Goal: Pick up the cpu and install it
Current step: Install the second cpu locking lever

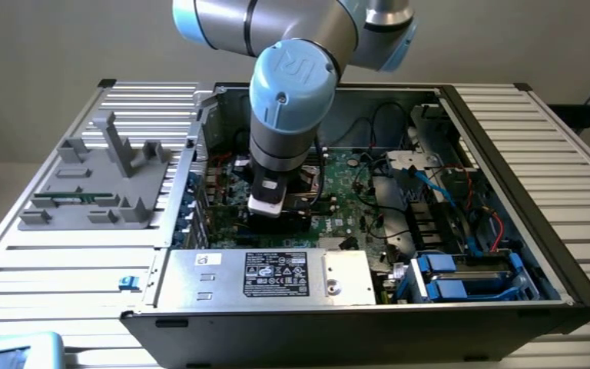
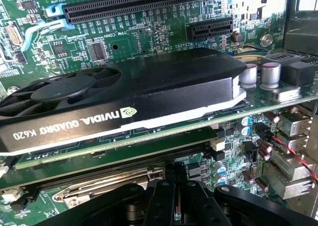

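One computer case lies open; the arm reaches down to its motherboard, left of centre. One graphics card sits in its slot. Gripper at 6 o'clock of the wrist view, fingers clenched together over the socket bracket. I cannot make out the cpu, so seating is unconfirmed. One labelled silver box at the near edge.

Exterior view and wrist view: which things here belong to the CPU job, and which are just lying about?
Belong to the job:
- gripper, shut, low inside the computer case
- motherboard under it
- metal bracket beside the fingers

Just lying about:
- graphics card
- silver box with a label
- grey fixture outside the case
- blue drive holders
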Robot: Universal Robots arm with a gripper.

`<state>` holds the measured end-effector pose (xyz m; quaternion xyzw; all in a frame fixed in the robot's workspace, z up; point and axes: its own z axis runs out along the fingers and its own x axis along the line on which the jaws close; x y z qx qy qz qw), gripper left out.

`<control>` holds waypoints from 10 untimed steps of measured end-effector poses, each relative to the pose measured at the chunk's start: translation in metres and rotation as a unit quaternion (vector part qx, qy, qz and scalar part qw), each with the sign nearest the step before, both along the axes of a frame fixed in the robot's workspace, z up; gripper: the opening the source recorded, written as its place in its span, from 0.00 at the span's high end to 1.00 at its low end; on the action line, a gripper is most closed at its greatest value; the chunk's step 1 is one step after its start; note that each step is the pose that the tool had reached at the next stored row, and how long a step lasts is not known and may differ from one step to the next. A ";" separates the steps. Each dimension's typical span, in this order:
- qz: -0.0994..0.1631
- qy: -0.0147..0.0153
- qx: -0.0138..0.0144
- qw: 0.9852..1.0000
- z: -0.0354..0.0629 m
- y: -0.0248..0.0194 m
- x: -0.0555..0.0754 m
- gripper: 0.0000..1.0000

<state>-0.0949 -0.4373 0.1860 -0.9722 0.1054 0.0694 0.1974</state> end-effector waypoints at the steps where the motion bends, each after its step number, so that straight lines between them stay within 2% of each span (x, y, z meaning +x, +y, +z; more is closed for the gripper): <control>1: 0.000 0.000 0.000 1.000 0.0000 0.0000 0.000 0.88; 10: 0.000 0.000 0.000 1.000 0.0000 0.0000 -0.001 0.88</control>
